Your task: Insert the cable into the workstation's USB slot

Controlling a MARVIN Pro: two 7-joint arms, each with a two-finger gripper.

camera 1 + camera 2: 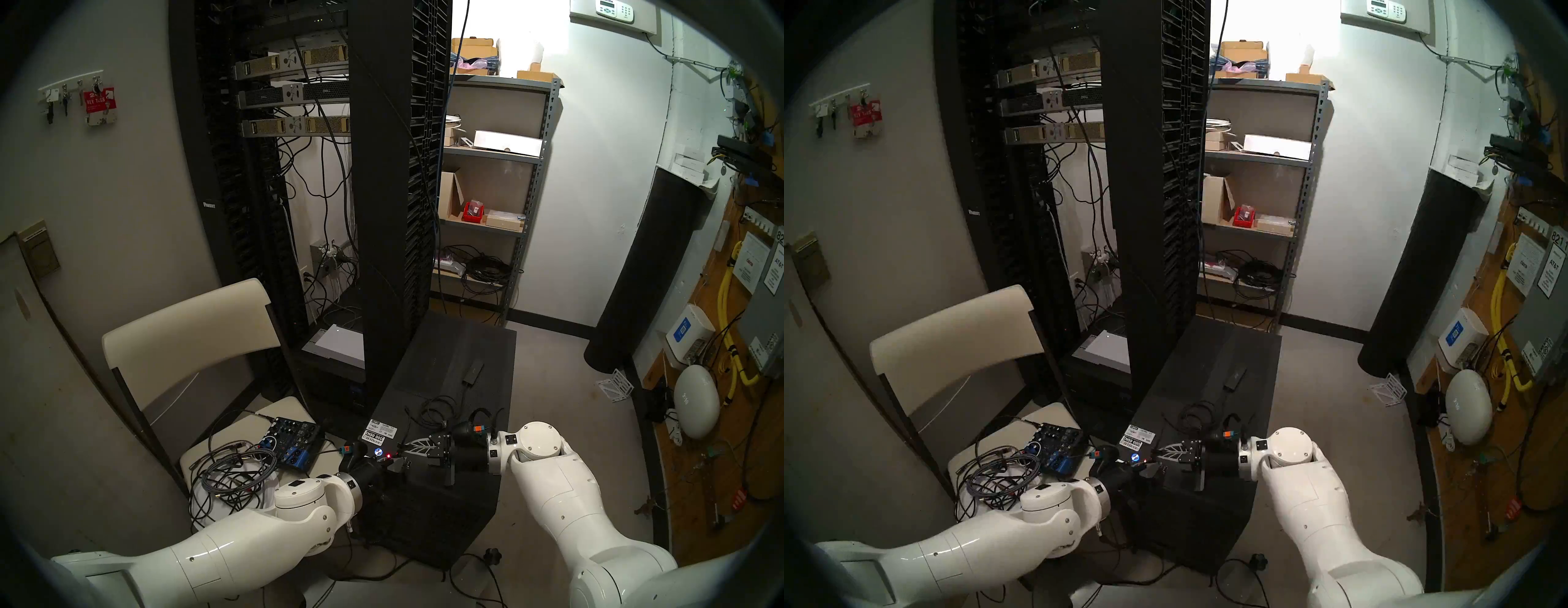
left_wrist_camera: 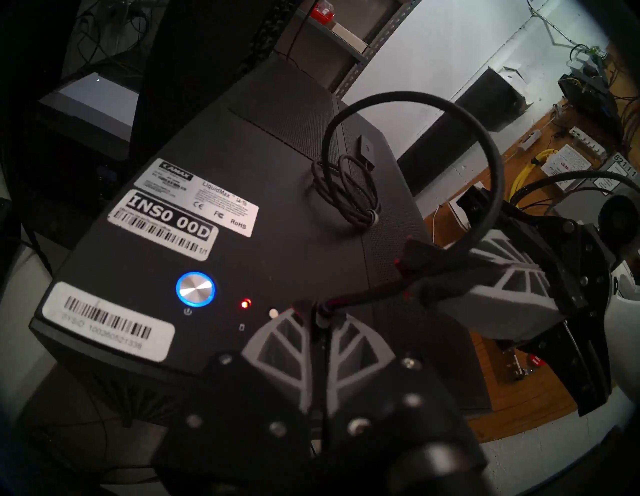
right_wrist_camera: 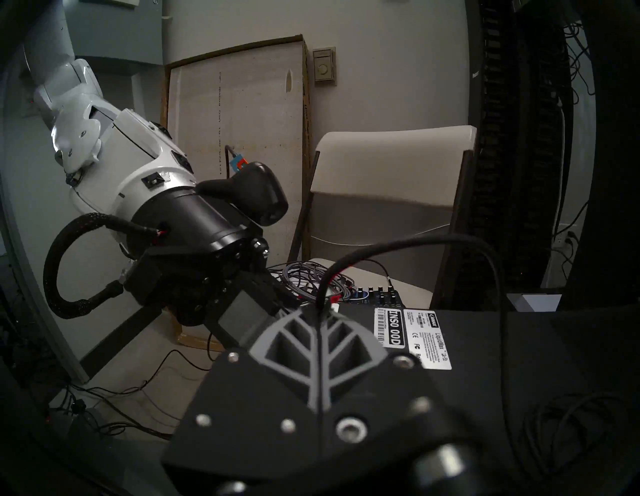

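Note:
The workstation (image 1: 445, 361) is a black tower with white barcode stickers, a blue-lit power button (image 2: 195, 289) and a red light (image 2: 245, 304) at its near edge. On its top lie the cable's loose coil (image 2: 349, 194) and flat adapter box (image 2: 366, 152). From the coil the cable (image 3: 433, 239) arcs up and down into my right gripper (image 3: 320, 310), which is shut on it. A short stretch runs on into my left gripper (image 2: 317, 317), shut on the cable's end just right of the red light. The two grippers' tips nearly touch. I cannot make out a USB slot.
A white folding chair (image 1: 191, 335) at the left carries an audio mixer (image 1: 292, 441) and tangled cords. The tall black server rack (image 1: 382, 170) stands behind the workstation. A metal shelf (image 1: 530, 191) lines the back wall. A black cylinder (image 1: 649, 271) stands at the right.

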